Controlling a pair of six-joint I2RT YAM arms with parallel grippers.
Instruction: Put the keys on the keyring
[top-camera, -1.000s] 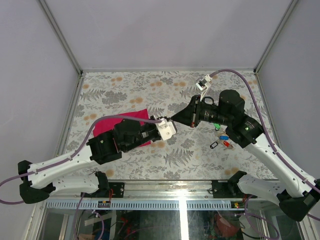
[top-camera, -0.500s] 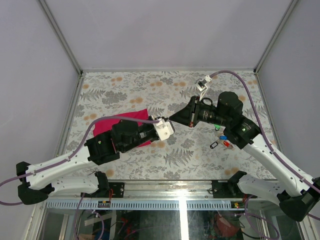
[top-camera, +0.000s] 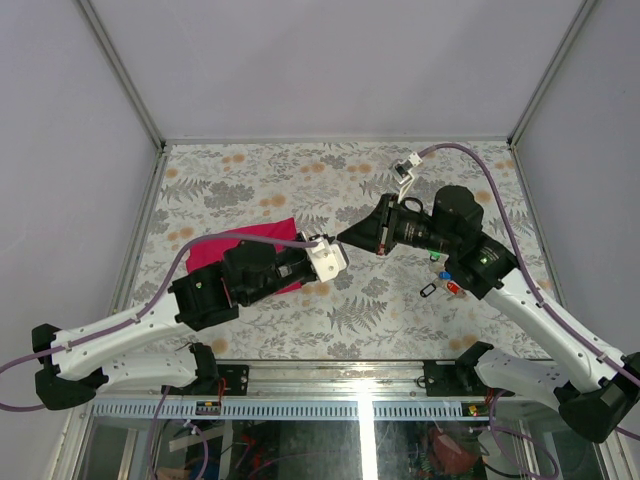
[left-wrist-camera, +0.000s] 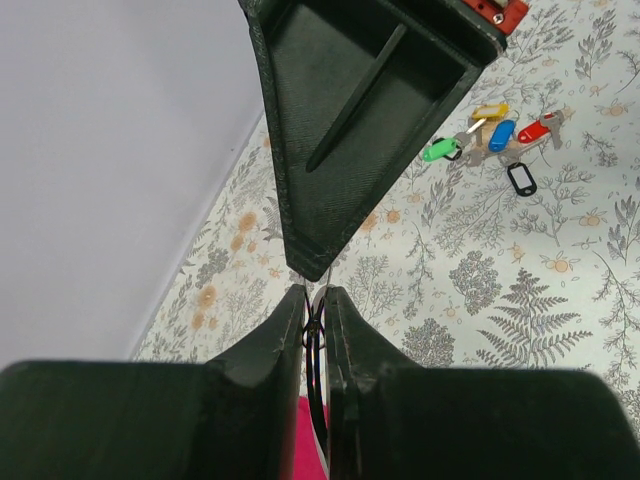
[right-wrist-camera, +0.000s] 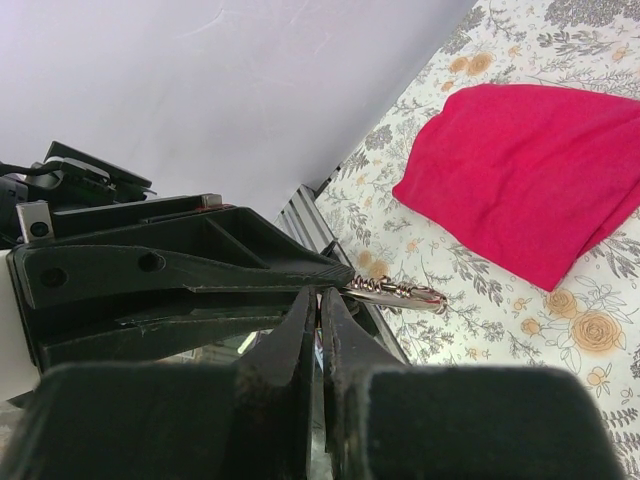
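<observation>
Both arms meet nose to nose over the middle of the table (top-camera: 300, 180). The left gripper (left-wrist-camera: 315, 300) has its fingers pinched down to a narrow slit, and the thin wire of the keyring (left-wrist-camera: 317, 345) is clamped edge-on in that slit. The right gripper (left-wrist-camera: 310, 262) comes in from twelve o'clock in the left wrist view, fingers pressed together, tip right at the ring. I cannot tell whether it has bitten the wire or only touches it. From the right wrist camera, a short silvery swivel link (right-wrist-camera: 395, 291) pokes out at three o'clock from the meeting point. No key looks to be on the ring yet, so this reads as the step of getting a coil opened. To do it well, the left hand should be the steady vice and not twist, while the right works only the free end of the wire. A thin loop like this will likely spring or slip out if both pull at once. The keys (left-wrist-camera: 502, 135) lie in a small bunch on the table, green, yellow, blue and red heads touching or just beside each other. They sit well apart from the ring, at about four o'clock from the grippers in the top view. A black tag (left-wrist-camera: 521, 179) sits just beside them at seven to eight o'clock. The right arm's own forearm hangs over that bunch and partly hides it from above. The magenta cloth (right-wrist-camera: 520, 170) lies at nine o'clock under the left arm, out of the working line.
</observation>
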